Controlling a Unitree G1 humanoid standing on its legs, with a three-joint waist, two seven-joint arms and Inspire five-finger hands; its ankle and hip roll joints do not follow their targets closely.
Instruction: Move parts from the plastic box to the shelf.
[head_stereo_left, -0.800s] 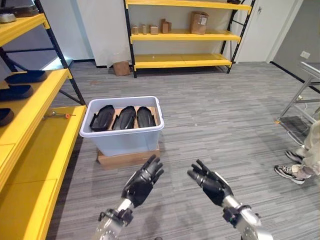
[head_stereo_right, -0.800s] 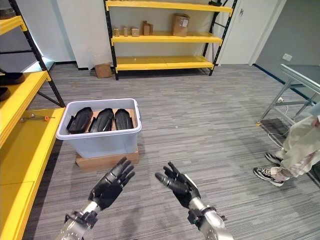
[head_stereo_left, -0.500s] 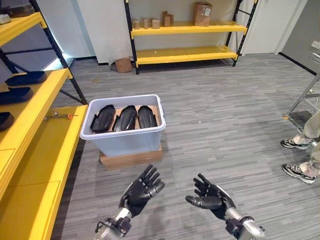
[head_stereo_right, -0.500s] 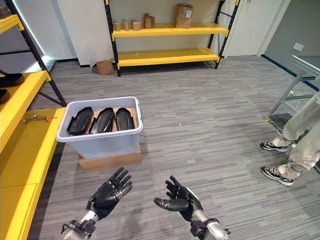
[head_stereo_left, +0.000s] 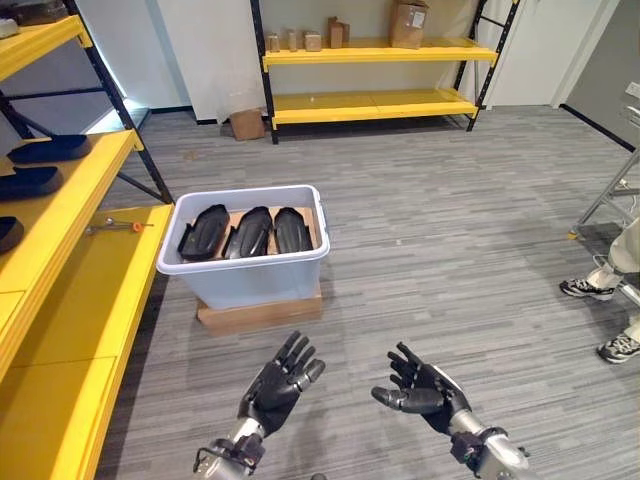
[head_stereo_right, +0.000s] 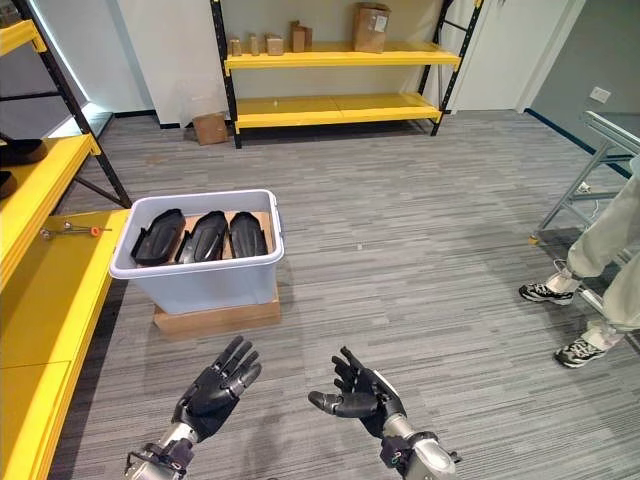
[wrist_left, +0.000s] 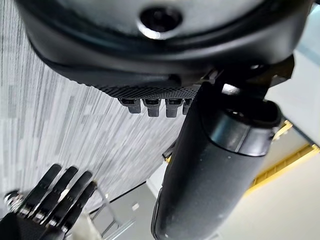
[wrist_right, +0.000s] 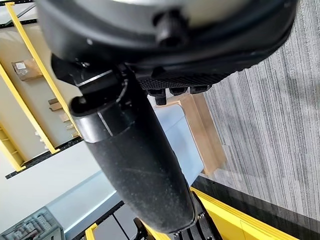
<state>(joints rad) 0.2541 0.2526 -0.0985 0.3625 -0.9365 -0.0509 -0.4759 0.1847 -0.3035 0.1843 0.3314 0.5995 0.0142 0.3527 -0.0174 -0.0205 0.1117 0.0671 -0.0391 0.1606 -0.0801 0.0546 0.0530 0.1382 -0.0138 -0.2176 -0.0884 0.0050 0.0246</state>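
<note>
Parts: three black shells lie in the plastic box, far-left of both empty hands. Left hand and right hand fingers spread. Risk: a reach from here falls short or knocks the box rim.

Three black parts lie side by side in one plastic box, which sits on one flat cardboard box. Two robot hands are raised over the floor, the left robot hand and the right robot hand. One tool lies on the near yellow shelf. One person stands nearby.
</note>
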